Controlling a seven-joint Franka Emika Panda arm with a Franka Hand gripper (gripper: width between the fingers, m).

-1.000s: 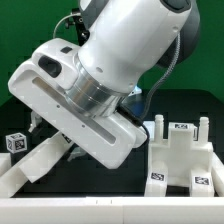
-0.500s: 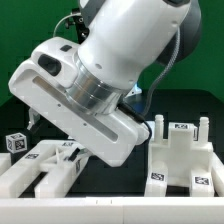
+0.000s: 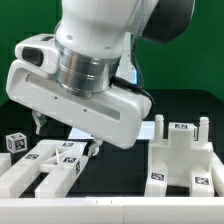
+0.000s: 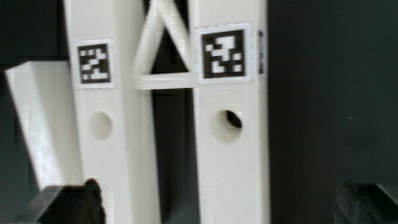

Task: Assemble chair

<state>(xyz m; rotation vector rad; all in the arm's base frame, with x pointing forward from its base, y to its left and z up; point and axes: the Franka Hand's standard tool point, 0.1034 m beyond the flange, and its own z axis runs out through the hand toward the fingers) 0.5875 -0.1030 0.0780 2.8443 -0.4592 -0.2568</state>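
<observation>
The chair is in loose white parts. A ladder-like piece (image 3: 52, 165) of two long bars with tags lies flat on the black table at the exterior view's lower left. In the wrist view its two bars (image 4: 228, 150) run side by side, each with a tag and a round hole. My gripper (image 4: 222, 206) hangs over them, open. One dark fingertip (image 4: 75, 203) overlaps the outer bar's edge; the other stands well off to the side over bare table. A second chunky tagged part (image 3: 185, 155) stands at the exterior view's right.
A small tagged white block (image 3: 14, 142) sits at the exterior view's far left. Another white part (image 4: 36, 115) lies beside the two bars in the wrist view. The arm's big white hand (image 3: 85, 95) hides the table's middle. A green wall closes the back.
The two-bar piece, tilted up a second ago, now lies flat on the table. The jaws have widened and the fingers have swung slightly toward the exterior view's right.
</observation>
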